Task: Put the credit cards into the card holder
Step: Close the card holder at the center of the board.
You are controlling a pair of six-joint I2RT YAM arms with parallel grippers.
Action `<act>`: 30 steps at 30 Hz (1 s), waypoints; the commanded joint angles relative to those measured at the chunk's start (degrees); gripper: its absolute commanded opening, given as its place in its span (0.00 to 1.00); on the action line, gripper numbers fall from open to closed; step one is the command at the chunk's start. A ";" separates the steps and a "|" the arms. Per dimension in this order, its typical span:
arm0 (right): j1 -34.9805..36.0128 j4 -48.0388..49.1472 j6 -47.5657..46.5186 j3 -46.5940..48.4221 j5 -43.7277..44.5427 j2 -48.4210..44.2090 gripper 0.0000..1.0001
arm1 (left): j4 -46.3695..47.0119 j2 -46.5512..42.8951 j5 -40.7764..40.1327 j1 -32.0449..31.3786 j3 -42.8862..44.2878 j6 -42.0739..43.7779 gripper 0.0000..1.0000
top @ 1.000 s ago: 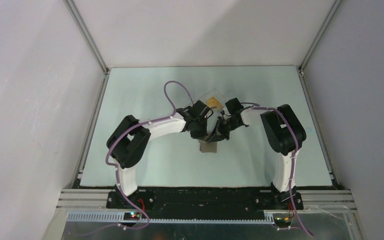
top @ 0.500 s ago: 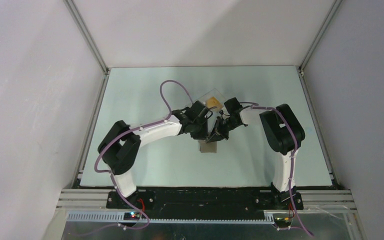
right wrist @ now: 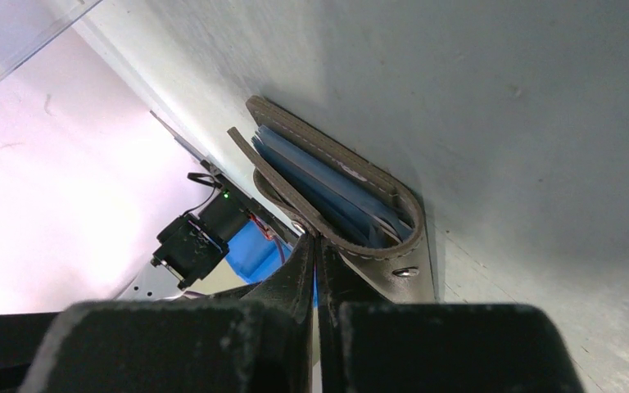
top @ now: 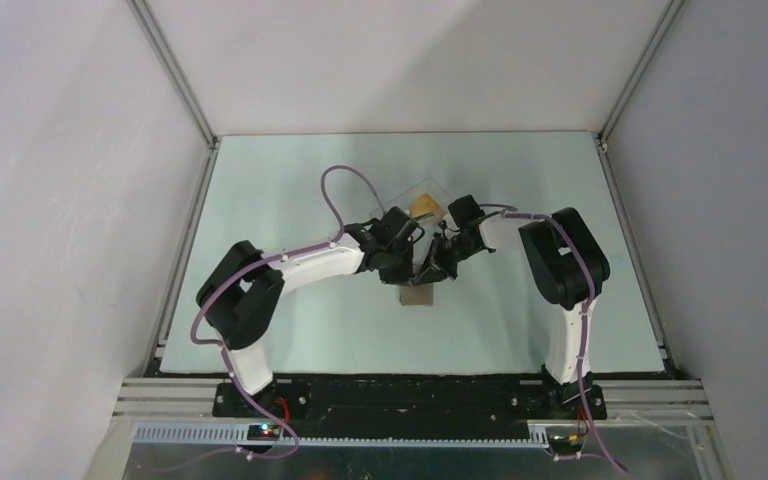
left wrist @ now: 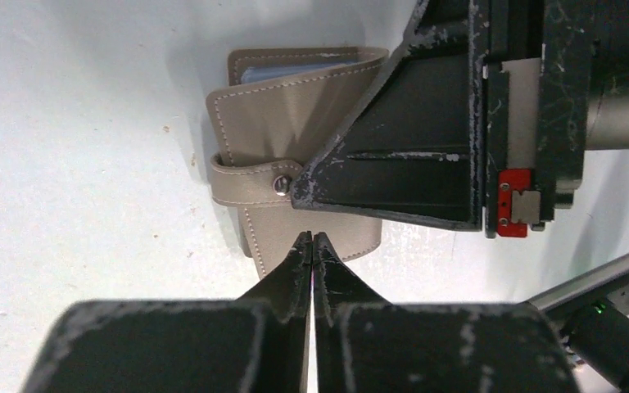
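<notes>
Left gripper [left wrist: 312,239]: I see its jaws pressed together with nothing between them, tips over the near edge of the card holder [left wrist: 278,123]
Right gripper [right wrist: 317,246]: closed, tips at the strap [left wrist: 250,176] by its snap; I cannot tell whether it pinches it
Card holder: on the table [top: 290,190] between both arms, cover slightly lifted
Credit card [top: 425,206]: orange, in the clear box [top: 410,196] just behind the grippers

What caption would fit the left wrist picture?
Shut left gripper at the taupe card holder on the table, the right gripper tip beside its snap.
</notes>
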 commanded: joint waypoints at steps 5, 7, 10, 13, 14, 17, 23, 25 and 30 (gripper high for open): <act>2.31 -6.60 -1.06 -2.96 9.14 5.88 0.02 | 0.65 0.92 -3.71 -0.19 0.23 -0.99 0.00; 2.28 -6.51 -1.09 -3.01 8.98 5.95 0.02 | 0.69 2.14 -3.32 -0.13 0.62 -1.08 0.00; 2.32 -6.59 -1.10 -3.03 9.03 5.92 0.02 | 0.71 3.60 -3.08 -0.20 1.36 -1.00 0.00; 2.28 -6.44 -1.02 -2.99 8.91 5.92 0.03 | 0.73 4.79 -3.07 -0.25 1.75 -0.83 0.00; 2.31 -6.33 -1.06 -3.02 8.73 5.95 0.03 | 0.71 5.12 -3.07 -0.20 1.77 -0.80 0.00; 2.38 -6.35 -1.28 -2.99 8.54 5.84 0.04 | 0.70 6.41 -3.07 -0.24 1.80 -0.75 0.00; 2.35 -6.62 -1.61 -3.02 8.52 5.83 0.05 | 1.03 5.50 -1.46 0.29 1.35 -0.87 0.00; 2.35 -6.60 -1.62 -3.01 8.41 5.86 0.06 | 1.52 3.76 -0.95 1.06 0.83 -1.02 0.00; 2.33 -6.50 -1.75 -2.98 8.30 6.00 0.05 | 2.95 -1.59 -0.26 3.21 0.10 -0.99 0.04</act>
